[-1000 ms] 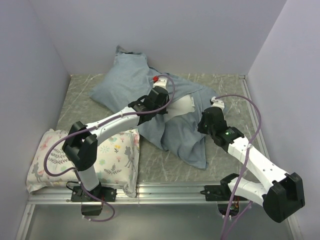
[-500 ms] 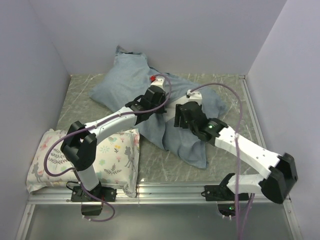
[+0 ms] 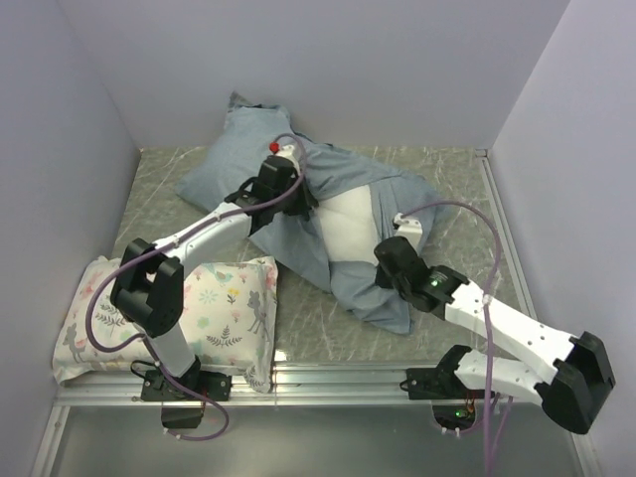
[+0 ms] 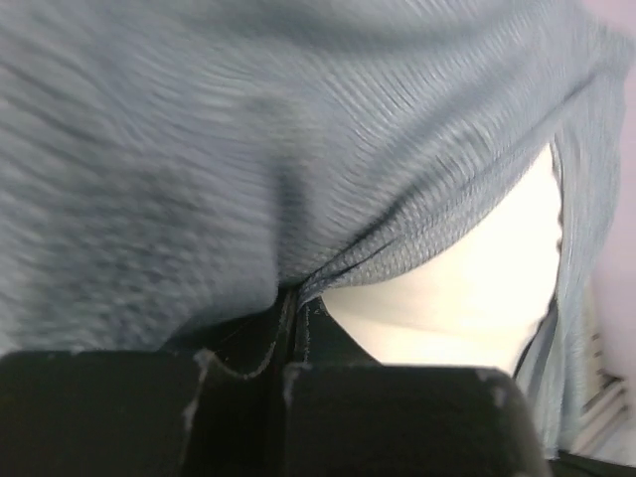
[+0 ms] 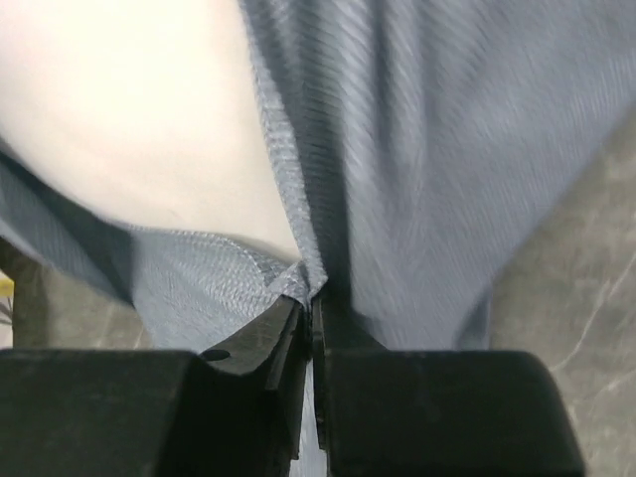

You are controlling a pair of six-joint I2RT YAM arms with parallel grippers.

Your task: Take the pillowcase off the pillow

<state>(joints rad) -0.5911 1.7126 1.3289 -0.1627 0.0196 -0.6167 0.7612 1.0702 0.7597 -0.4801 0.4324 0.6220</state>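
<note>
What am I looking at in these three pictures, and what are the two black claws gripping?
Two robot arms are bolted at the near edge of the table. The wide picture looks down from above and behind them; the other two come from cameras on each wrist, looking along its own claw. On the table lie a blue-grey pillowcase with a white pillow showing through its opening, and a separate floral pillow near the left arm's base. The left claw and right claw are each shut on a fold of pillowcase.
</note>
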